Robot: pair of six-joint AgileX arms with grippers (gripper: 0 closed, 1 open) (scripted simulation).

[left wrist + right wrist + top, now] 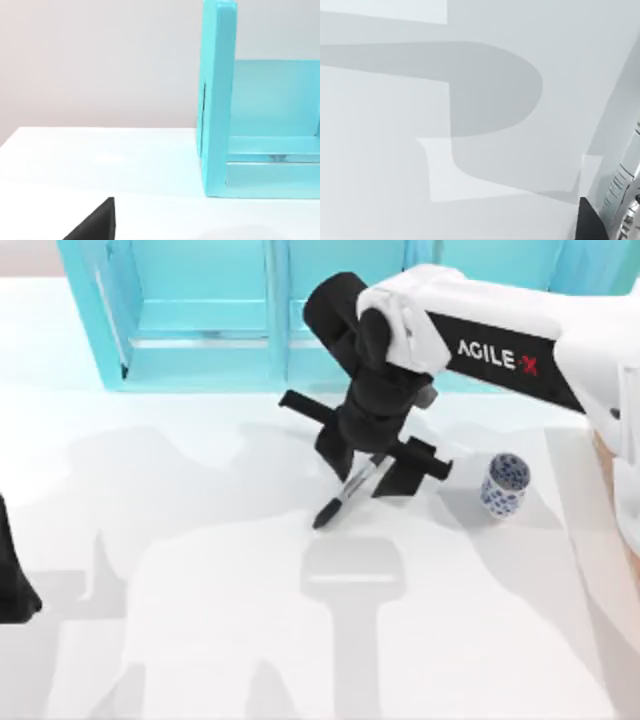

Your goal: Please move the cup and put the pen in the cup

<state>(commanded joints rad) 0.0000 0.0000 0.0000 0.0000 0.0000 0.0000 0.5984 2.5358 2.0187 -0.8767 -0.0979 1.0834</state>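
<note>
**Right gripper open around pen mid-desk, cup stands apart to its right**

Small white cylindrical cup with blue dotted floral pattern [505, 483] stands upright near the desk's right edge; its inside cannot be made out. Slim black marker pen with grey-white label band [350, 487] is tilted, cap end pointing down-left toward the desk's middle, upper end between the right gripper's fingers, not yet closed on the barrel. Pen and cup are apart, cup just right of the gripper. The label band's print is too small to read. The white right arm [520, 340] reaches in from the upper right and carries "AGILE X" in white on a black panel. White desk [200, 640] carries shadows. Turquoise open shelf unit [200, 320] sits along the back edge. Left gripper [15, 585] is parked at the desk's left edge; its finger state cannot be told.
</note>
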